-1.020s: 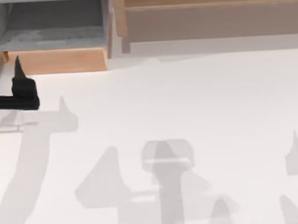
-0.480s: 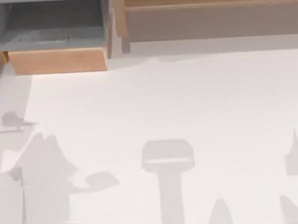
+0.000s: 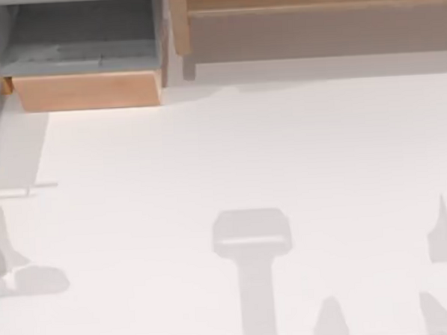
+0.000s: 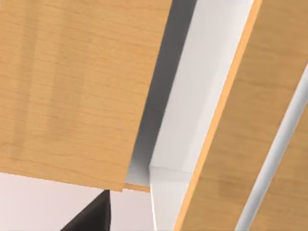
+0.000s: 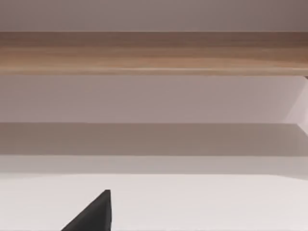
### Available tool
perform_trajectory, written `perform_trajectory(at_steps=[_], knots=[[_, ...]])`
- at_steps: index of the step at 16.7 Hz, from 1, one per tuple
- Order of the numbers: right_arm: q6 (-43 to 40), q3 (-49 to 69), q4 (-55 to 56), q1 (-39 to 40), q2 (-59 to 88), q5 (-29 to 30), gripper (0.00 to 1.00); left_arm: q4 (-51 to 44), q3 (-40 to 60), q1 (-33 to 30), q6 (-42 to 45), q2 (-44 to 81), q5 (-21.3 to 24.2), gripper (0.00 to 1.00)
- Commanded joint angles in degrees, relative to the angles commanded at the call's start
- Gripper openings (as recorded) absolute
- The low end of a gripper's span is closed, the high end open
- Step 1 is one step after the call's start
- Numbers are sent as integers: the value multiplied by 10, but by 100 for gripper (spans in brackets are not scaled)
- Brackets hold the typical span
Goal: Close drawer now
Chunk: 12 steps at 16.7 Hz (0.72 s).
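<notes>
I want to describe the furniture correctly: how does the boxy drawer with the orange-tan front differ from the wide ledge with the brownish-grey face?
The boxy drawer with an orange-tan wooden front is narrow and sits at the table's far left; the wide wooden ledge with a brownish-grey face runs across to the right edge. The drawer stands pulled out toward the table, its grey inside showing; the ledge sits farther back. Both have light wooden edges.

overhead view; wrist cameras near woodwork
</notes>
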Motion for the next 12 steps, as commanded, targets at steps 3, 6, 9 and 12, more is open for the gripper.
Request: perform_trajectory(at_steps=[3, 6, 9, 12], knots=[[0, 0, 0, 0, 0, 0, 100, 52, 26, 44, 80, 48, 50, 100], [0, 0, 0, 0, 0, 0, 100, 75, 39, 63, 113, 67, 70, 100], [0, 0, 0, 0, 0, 0, 100, 75, 39, 63, 113, 67, 70, 100], [0, 0, 0, 0, 0, 0, 100, 69, 46, 55, 113, 68, 63, 100]])
